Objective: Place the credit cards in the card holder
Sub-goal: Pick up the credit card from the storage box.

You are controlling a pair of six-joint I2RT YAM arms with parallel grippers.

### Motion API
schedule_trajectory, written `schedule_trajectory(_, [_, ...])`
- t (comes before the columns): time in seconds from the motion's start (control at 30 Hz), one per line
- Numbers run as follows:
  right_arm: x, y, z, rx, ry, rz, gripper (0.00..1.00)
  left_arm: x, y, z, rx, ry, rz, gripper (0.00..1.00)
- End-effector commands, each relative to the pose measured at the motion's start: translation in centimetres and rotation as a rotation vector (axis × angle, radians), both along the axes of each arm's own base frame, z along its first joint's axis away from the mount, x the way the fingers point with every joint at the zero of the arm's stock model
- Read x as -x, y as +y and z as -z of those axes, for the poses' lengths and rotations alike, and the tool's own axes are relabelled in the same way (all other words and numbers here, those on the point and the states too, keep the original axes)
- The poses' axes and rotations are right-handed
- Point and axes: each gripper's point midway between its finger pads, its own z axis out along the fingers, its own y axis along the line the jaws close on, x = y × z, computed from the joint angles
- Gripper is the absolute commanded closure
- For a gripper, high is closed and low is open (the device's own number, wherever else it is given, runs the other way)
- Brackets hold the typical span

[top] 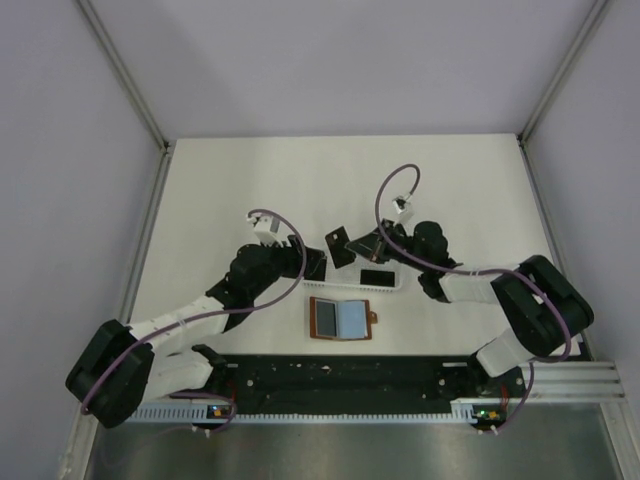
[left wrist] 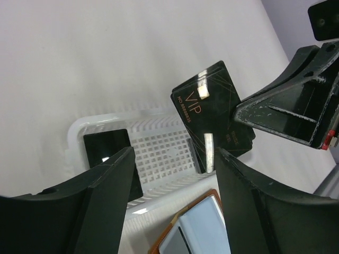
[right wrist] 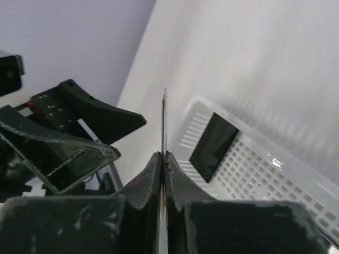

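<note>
**Right hand clamps a card upright; left hand stands apart**

You've got the white bench [top: 250, 180] under both arms, and the two hands meet over its middle. The white slotted basket [left wrist: 161, 151] lies just beneath and beyond your left hand [top: 318, 266], right under your right hand [right wrist: 163, 159]. The card holder [top: 340, 318] lies open and flat, bluish pockets up. It's on the near side of both hands, just beside the basket's near wall.

Your right hand is pinched tight on a black VIP card [left wrist: 209, 106]. The card stands on edge between the fingers and sticks out past the tips, up off the bench. Your left hand's fingers [left wrist: 100, 196] are spread wide with nothing gripped. That VIP card hangs just past the tips, closest to the right-side finger; you can't tell whether it brushes it. A second black card [left wrist: 108, 151] lies in the basket at its end, beyond the left-side finger of your left hand.
</note>
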Motion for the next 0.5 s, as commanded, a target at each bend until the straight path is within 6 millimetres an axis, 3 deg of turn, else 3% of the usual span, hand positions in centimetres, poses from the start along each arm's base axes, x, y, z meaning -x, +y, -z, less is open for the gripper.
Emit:
schedule_trajectory(0.0, [0.8,0.5,-5.4,-0.23,-0.067,-0.083,1.0,-0.1,-2.1,-5.4,0.13,-0.105,0.088,0.3])
schedule_trajectory(0.2, [1.4,0.9,-6.5,-0.335,-0.061,-0.145,1.0,0.3,-2.7,-6.3,0.181,-0.111,0.119,0.22])
schedule_trajectory(0.47, [2.0,1.2,-7.1,-0.401,-0.057,-0.191,1.0,0.6,-3.8,-6.6,0.231,-0.112,0.171,0.22])
